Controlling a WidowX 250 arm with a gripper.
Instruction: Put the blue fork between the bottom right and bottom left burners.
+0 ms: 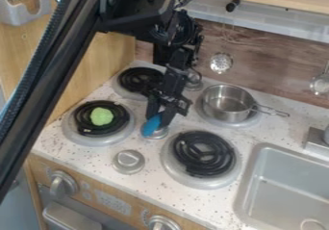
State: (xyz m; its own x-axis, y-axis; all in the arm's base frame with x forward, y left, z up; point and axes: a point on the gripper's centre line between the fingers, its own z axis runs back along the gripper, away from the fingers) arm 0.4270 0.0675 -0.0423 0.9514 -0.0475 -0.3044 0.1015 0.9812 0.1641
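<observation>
Jaws of the black gripper (160,117) pinch a blue plastic fork (151,125), tilted, beside the near left burner and above a small round metal disc (158,134). Nearest are two silver knobs (63,183) (162,223) on the wooden front panel (114,200). By the near edge of the white speckled surface (96,157) sits a round silver cap (128,161), between the near right burner's (202,154) black coil and the near left burner (82,134), whose coil bears a light green lump (101,116). A grey sink (279,188) occupies the near right corner. Farther back, a shiny steel saucepan (226,104), handle pointing right, stands on the far right burner (239,123); the far left burner (138,79) lies near the far left corner. Beyond, a perforated metal ladle (221,63) hangs before the brown wooden backsplash (263,63).
</observation>
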